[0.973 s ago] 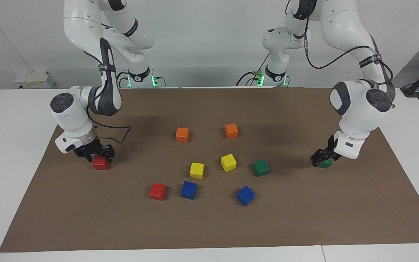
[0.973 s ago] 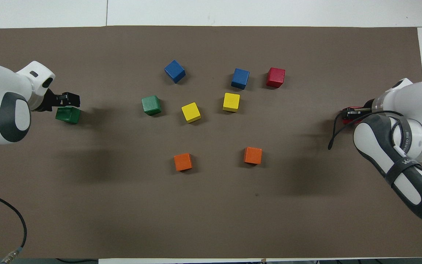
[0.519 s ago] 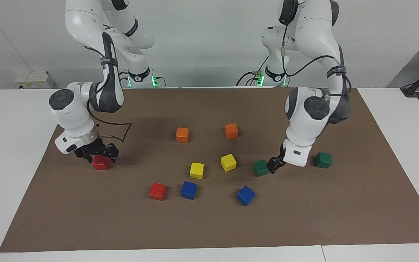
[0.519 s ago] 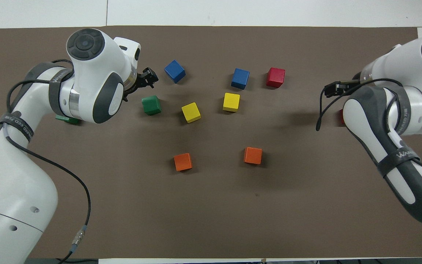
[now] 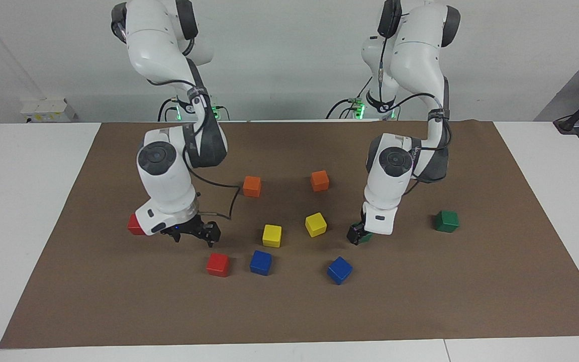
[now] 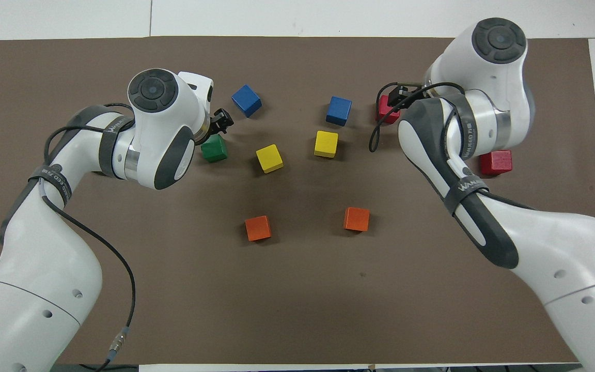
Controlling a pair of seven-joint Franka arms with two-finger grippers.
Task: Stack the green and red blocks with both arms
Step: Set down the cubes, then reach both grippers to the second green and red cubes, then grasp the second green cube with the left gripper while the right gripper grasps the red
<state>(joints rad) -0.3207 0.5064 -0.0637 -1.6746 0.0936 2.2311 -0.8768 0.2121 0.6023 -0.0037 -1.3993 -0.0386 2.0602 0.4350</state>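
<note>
White desk (image 5: 28, 201), brown mat (image 5: 289, 311) laid over it. No stack built yet: all 4 task blocks lie singly on the mat. My left end effector (image 5: 359, 235) is low at 1 green block (image 5: 366, 238), centre of the frame; whether it grips I cannot tell. 2nd green block (image 5: 446, 220) sits well apart at about the same height in the frame, toward the left arm's end. My right end effector (image 5: 195, 234) is spread and empty, just up-frame of 1 red block (image 5: 217, 264), lower centre. 2nd red block (image 5: 132, 224) peeks out beside my right wrist. I judge both pickups and both placements remain.
</note>
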